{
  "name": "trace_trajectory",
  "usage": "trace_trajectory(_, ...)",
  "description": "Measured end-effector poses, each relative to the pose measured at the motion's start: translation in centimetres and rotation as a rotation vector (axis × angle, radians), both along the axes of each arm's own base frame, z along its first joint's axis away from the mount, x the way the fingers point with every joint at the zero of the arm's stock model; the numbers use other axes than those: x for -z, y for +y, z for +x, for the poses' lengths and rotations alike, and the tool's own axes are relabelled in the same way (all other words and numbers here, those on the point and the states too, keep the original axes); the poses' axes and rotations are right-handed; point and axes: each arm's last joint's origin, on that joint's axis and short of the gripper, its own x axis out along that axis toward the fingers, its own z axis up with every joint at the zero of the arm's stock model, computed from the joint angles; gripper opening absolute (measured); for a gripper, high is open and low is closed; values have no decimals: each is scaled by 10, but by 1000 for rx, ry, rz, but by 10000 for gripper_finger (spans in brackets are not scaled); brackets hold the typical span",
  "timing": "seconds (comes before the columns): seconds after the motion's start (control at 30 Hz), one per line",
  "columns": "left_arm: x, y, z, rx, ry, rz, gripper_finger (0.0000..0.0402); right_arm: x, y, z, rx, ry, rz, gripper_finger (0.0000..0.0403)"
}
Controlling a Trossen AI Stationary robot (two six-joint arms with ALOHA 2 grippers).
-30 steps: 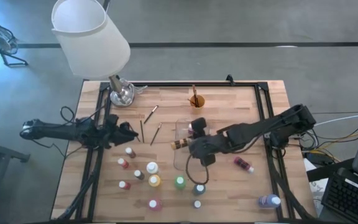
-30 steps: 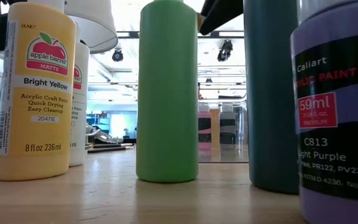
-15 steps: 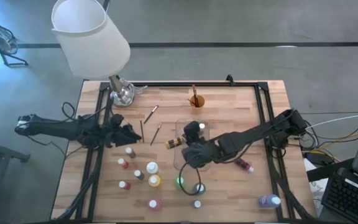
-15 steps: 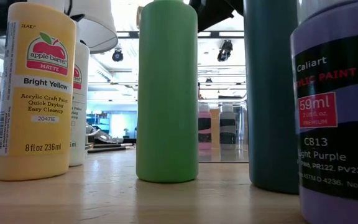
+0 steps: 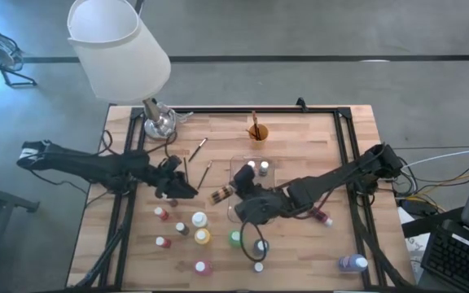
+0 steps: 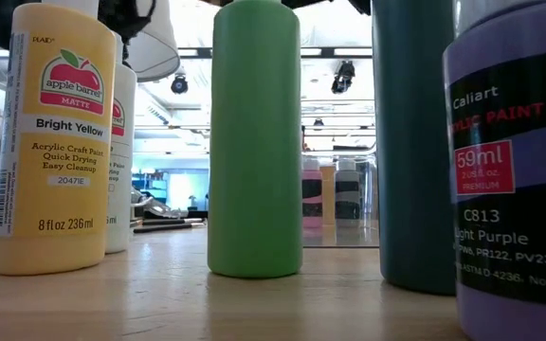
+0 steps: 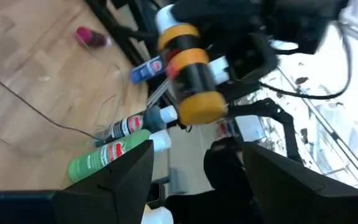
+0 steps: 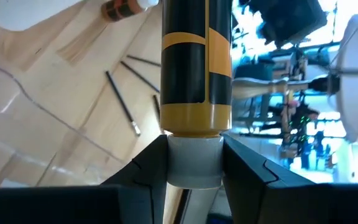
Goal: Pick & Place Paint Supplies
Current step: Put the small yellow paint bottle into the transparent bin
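My right gripper is shut on an orange-and-black paint bottle, just left of the clear tray, which holds two bottles. My left gripper stands open a little to the bottle's left, facing it, with nothing between its fingers; the bottle shows ahead of it. Several small paint bottles stand on their bases on the near half of the table. Three brushes lie flat behind my left gripper. My right gripper pinches the bottle's white cap between its two fingers, which come from the table's right and slant a little downward. The orange-and-black body sticks out past the fingertips toward the table's left. The bottle is lifted clear of the table.
A lamp with a white shade stands at the far left corner. An orange cup with brushes stands behind the tray. A pink bottle lies under my right arm, and a purple one stands near right. Yellow and green bottles crowd the low view.
My right gripper has carried the orange-and-black bottle toward the table's left, off the tray's edge, rolling as it went. My left gripper has reached toward the table's right and near side, closing in on the bottle.
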Motion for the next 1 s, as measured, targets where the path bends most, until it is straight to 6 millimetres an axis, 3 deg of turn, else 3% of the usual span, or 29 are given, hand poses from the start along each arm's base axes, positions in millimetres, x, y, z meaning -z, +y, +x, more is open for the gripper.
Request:
trace_trajectory(0.17, -14, -2, 11, 53, -12, -10, 252, -3, 1, 3, -35, -16, -30, 112)
trace_trajectory(0.8, -25, -5, 40, 133, 68, -80, 250, -10, 11, 7, -173, -50, -90, 112)
trace_trajectory(1.0, -27, -6, 45, 142, 70, -77, 250, -2, 9, 14, -173, -34, -118, 112)
